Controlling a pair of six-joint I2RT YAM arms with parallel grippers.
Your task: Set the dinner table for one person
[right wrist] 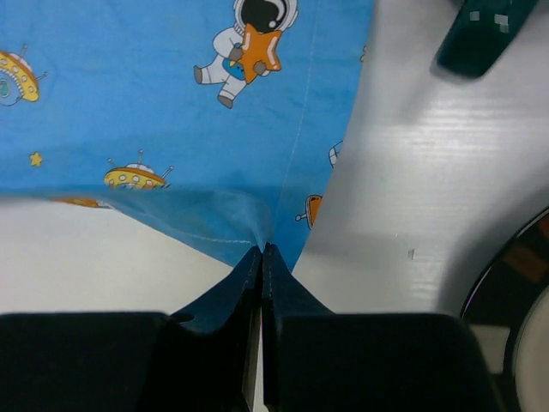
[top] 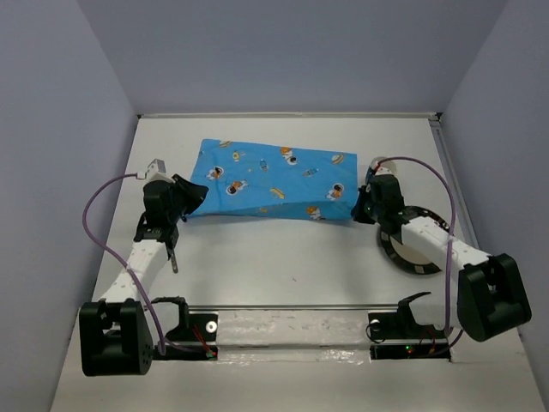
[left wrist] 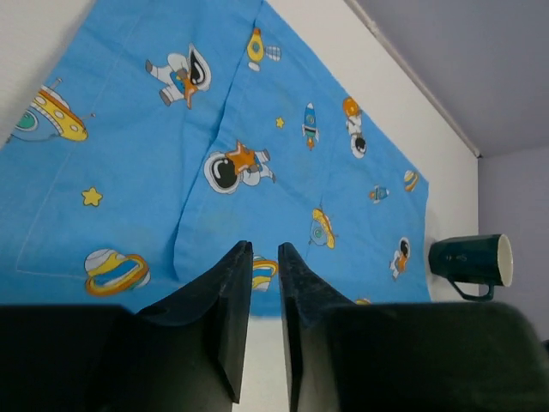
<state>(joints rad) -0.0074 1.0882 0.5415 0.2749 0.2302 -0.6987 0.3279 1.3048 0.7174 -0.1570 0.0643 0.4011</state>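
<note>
The white dinner table (top: 283,257) carries a blue cartoon-printed cloth mat (top: 274,176) across its far middle. My right gripper (top: 358,206) is shut on the mat's near right corner; the right wrist view shows the cloth (right wrist: 154,103) bunched and raised at my closed fingertips (right wrist: 262,249). My left gripper (top: 196,196) is at the mat's near left corner. In the left wrist view its jaws (left wrist: 264,249) stand a narrow gap apart over the mat's near edge (left wrist: 300,172), with nothing between them. A fold runs down the mat's left part.
A dark green mug (left wrist: 470,260) stands past the mat's right end, partly hidden by my right arm in the top view (top: 380,163). A dark-rimmed plate (top: 395,255) lies under my right arm. A thin utensil (top: 174,257) lies beside my left arm.
</note>
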